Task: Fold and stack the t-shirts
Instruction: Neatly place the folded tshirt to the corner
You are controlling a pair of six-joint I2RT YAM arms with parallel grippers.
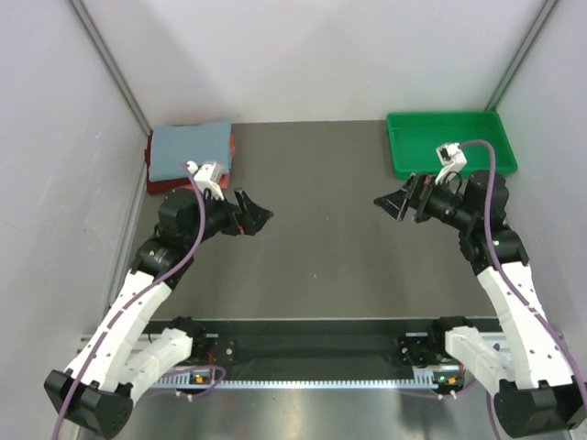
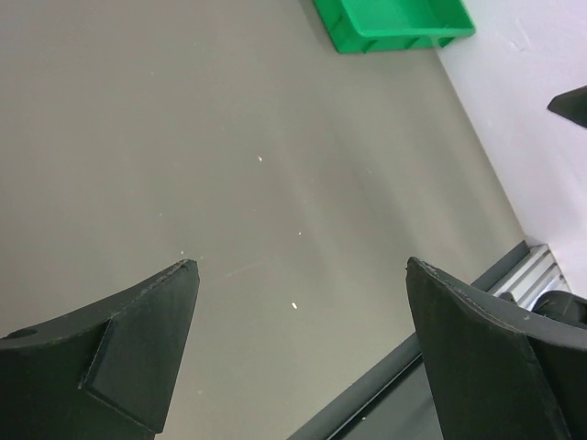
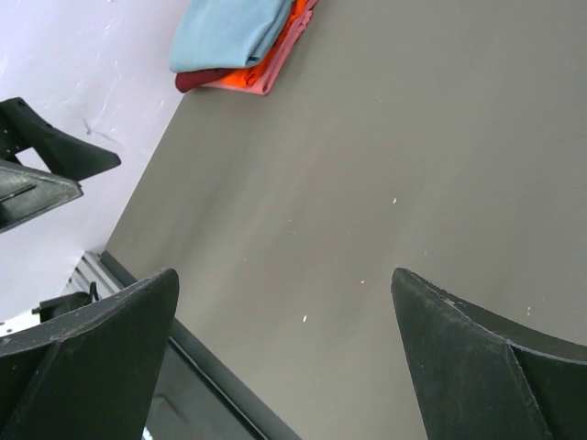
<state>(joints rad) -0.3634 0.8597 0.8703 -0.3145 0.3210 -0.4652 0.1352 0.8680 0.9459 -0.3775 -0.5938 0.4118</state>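
**Grey-blue t-shirt (image 1: 191,151) tops the stack in the far-left corner; both grippers spread wide above the tabletop (image 1: 321,238)**

Both arms rise from their bases at the near edge, elbows bent outward, forearms turned in toward the middle so that the two grippers face each other across the centre of the tabletop, well apart. The left gripper (image 1: 258,216) hangs just in front of the shirt stack and to its right. The right gripper (image 1: 389,205) hangs in front of the near-left corner of the green tray (image 1: 449,156), which sits in the far-right corner.

From the right wrist the stack shows in layers: the grey-blue t-shirt folded on top, an orange t-shirt (image 3: 249,79) under it, and a dark red t-shirt (image 3: 194,82) at the bottom, all lying flat by the left wall. A salmon-coloured edge also shows at the very bottom; which shirt it belongs to I cannot tell.

From the left wrist the green tray appears at the far edge, with one black finger of the opposite gripper poking in at the right. Between the two grippers there is only dull grey tabletop with a few pale specks.

The left gripper's jaws stand fully apart, holding nothing and clear of the surface. The right gripper's jaws are equally wide, also holding nothing and touching nothing.
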